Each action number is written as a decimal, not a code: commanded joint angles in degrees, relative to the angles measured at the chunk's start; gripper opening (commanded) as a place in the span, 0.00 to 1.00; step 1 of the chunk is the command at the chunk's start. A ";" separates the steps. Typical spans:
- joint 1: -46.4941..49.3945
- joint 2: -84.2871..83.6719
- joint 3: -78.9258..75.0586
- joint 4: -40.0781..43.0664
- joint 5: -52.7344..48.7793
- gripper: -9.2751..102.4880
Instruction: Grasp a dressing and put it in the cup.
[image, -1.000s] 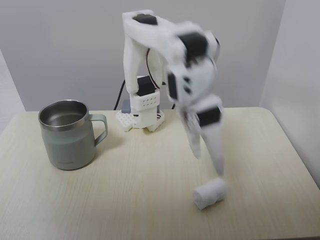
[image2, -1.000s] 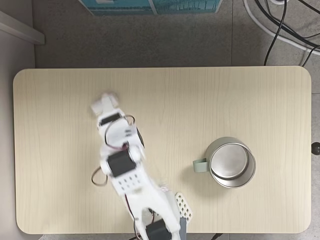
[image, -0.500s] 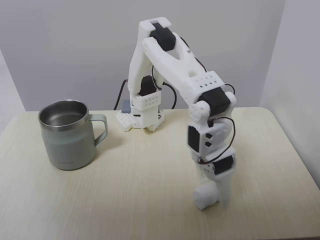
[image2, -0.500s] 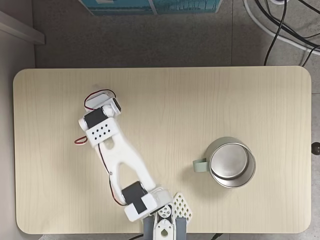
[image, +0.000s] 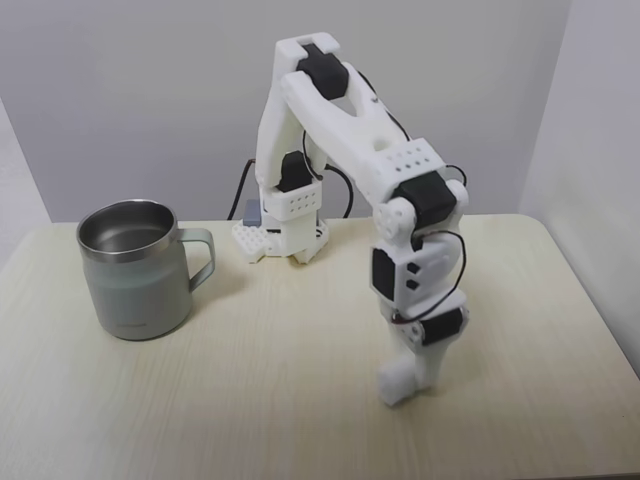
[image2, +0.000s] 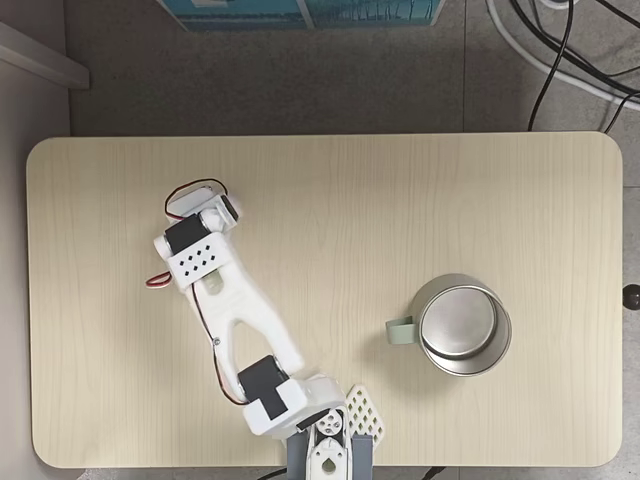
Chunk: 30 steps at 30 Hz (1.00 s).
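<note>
We find the dressing (image: 395, 381) low on the table (image: 250, 380) in a fixed view, a small white roll showing at the tip of the arm (image: 345, 110), to the right of the table's middle and towards its near edge. It merges with the white plastic around it, so we cannot tell whether it rests on the wood or sits just clear of it. The gripper (image: 415, 378) points straight down over it, its fingers pressed against the roll's right side; they seem clamped on the dressing, though white on white keeps us from seeing both sides of the grasp. In the fixed view from above, the gripper and dressing are hidden under the wrist (image2: 200, 215), which sits over the left part of the table (image2: 330, 170), so that view tells us nothing about the grasp. The cup (image: 132, 270) stands upright well apart from the dressing, at the left in the frontal fixed view with its handle turned towards the arm; from above the cup (image2: 460, 325) is on the right side, its handle pointing left and its shiny inside holding nothing. The arm's base (image: 282, 235) stands at the table's far edge in the frontal view, between cup and dressing. Black cables (image2: 560, 50) lie on the floor beyond the table's upper right corner.
</note>
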 joint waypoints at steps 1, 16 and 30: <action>1.49 -9.76 0.97 4.92 0.62 0.08; 27.33 -28.48 29.79 42.01 0.79 0.08; 71.72 -37.62 16.44 42.36 -21.53 0.08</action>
